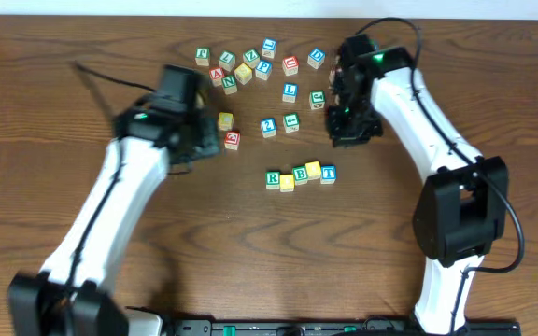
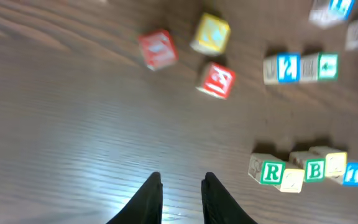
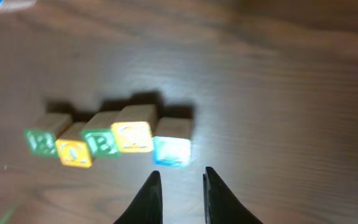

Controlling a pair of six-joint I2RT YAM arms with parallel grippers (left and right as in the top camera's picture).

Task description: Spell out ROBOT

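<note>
Overhead view of a wooden table [image 1: 493, 93] with two white robot arms reaching in from the near edge. A row of five blocks [image 1: 300, 176] lies near the middle of the table and reads, left to right in this view: a green R block [image 1: 273, 178], a yellow block [image 1: 287, 184], a green B block [image 1: 300, 175], a second yellow block [image 1: 313, 170] and a blue T block [image 1: 328, 175]. The yellow letters are too blurred to read. The row's long axis runs side to side across the table. It is not quite straight: the first yellow block sits a little nearer the robot than its neighbours, and the second a little farther away.

The right gripper [image 3: 181, 177] is the closer of the two. It hangs just beyond the T end, and in its wrist view the T block sits just ahead of the jaws and slightly to their left, with the rest of the row stretching away leftward. Its jaws are drawn narrow with nothing between them.

The left gripper [image 2: 182, 180] is well apart from the row, which lies off to its right. Its jaws are slightly open and hold nothing. A loose red block [image 1: 233, 139] and a loose yellow one [image 1: 225, 120] lie near it, and spare letter blocks [image 1: 250, 65] are scattered at the far side.

The word appears laid out. Any straightening would likely fall to the right arm, pushing across the row's axis
</note>
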